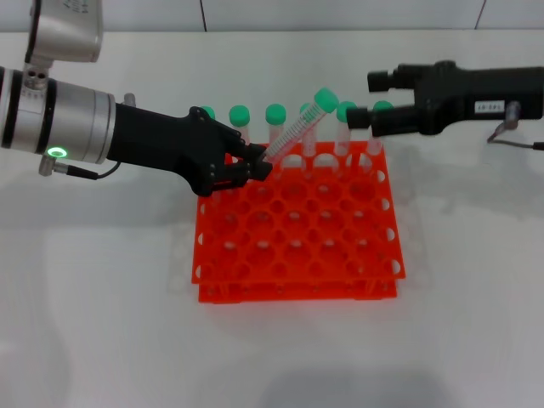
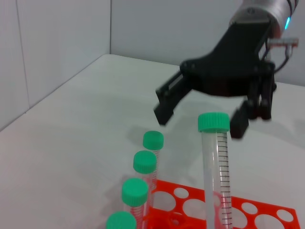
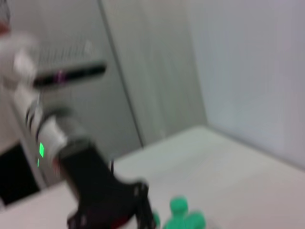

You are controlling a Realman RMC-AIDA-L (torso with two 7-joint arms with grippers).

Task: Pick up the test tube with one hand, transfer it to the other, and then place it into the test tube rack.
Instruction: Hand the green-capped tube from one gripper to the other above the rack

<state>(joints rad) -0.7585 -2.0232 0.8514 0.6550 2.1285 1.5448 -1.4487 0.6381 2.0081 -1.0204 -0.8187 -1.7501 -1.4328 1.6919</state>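
test tube rack (image 1: 297, 234) under left tool (image 1: 255, 164) gripping test tube (image 1: 297, 129); right tool (image 1: 371, 98) wide.

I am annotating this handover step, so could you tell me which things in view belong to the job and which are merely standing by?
In the job:
- test tube, tilted, lower end held by the left gripper
- right gripper, open, near the tube's cap
- test tube rack

Standing by:
- other green-capped tubes in the rack's back row
- white table

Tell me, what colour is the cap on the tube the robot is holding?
Green; the test tube cap shows best in the left wrist view.
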